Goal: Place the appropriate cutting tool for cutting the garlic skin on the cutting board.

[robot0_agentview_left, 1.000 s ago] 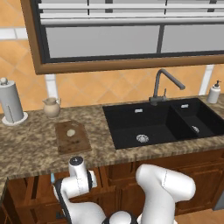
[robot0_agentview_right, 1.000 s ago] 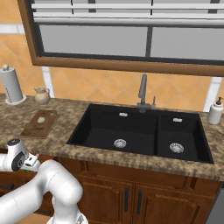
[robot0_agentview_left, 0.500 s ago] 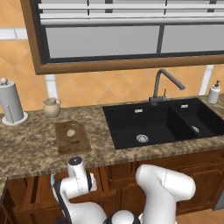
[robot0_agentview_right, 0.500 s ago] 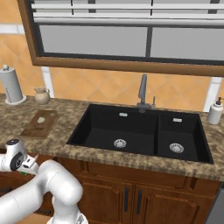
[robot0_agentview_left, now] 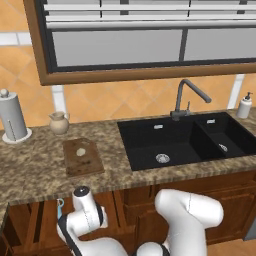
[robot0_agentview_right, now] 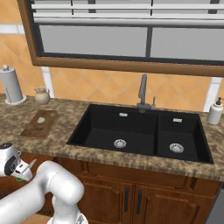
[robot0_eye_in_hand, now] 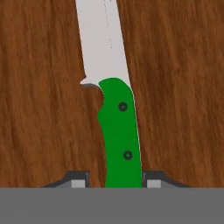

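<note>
In the hand view the tool [robot0_eye_in_hand: 113, 183] has its two dark fingertips [robot0_eye_in_hand: 75, 180] low in the frame, one on each side of the green handle of the knife [robot0_eye_in_hand: 119, 135]. They pinch the handle between them, close against its sides. The pale blade runs from the handle to the top edge of the frame, over dark brown wood grain that fills the background.

In the left base view the tool [robot0_agentview_left: 60, 207] hangs at the lower left of the frame, below the front edge of the tabletop [robot0_agentview_left: 45, 170] and in front of the wooden cabinet fronts. A thin pale-blue sliver shows beside the arm. In the right base view the tool [robot0_agentview_right: 22, 173] sits at the left edge, low in the frame, with a small green patch and a pale point jutting toward the right.

The cutting board [robot0_agentview_left: 82, 156] lies on the tabletop left of the black sink [robot0_agentview_left: 175, 145], and the garlic [robot0_agentview_left: 80, 151] rests on its upper middle. In the right base view the board [robot0_agentview_right: 40, 123] is at middle left with the garlic [robot0_agentview_right: 40, 120] on it.

Against the frames from half a second and one second earlier, the wrist stands a little lower in the left base view and lower in the right base view. Board and garlic lie as before.
</note>
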Robot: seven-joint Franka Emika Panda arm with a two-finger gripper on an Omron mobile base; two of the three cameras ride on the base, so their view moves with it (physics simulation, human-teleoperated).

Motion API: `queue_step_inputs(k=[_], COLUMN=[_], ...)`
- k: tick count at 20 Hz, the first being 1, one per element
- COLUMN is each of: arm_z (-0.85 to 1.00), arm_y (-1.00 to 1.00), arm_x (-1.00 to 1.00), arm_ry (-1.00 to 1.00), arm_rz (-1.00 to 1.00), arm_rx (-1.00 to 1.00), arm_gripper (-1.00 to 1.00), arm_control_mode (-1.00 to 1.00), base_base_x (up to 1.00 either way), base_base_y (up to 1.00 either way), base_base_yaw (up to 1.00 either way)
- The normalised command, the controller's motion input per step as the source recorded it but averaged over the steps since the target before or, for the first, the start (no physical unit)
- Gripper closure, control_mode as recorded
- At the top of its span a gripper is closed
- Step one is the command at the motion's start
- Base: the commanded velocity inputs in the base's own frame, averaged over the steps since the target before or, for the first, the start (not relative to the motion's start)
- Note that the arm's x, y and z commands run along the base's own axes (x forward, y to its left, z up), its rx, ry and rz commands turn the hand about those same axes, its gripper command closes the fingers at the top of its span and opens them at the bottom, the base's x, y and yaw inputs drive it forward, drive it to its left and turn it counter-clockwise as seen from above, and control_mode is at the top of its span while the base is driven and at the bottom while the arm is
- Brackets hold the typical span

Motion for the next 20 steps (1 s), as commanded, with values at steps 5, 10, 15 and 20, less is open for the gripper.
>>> queue_step_inputs(k=[5,10,15,20], arm_z=[-0.23,-0.10,0.50,0.84], arm_y=[0.00,0.00,0.00,0.01], arm_x=[-0.03,-0.14,-0.59,-0.23], arm_ry=[0.00,0.00,0.00,0.00], arm_rz=[-0.06,-0.04,-0.06,-0.14], arm_rx=[0.00,0.00,0.01,0.00], arm_gripper=[1.00,1.00,1.00,1.00], arm_control_mode=[-1.00,-1.00,-1.00,-1.00], base_base_x=[0.00,0.00,0.00,0.00], base_base_y=[0.00,0.00,0.00,0.00], base_base_yaw=[0.00,0.00,0.00,0.00])
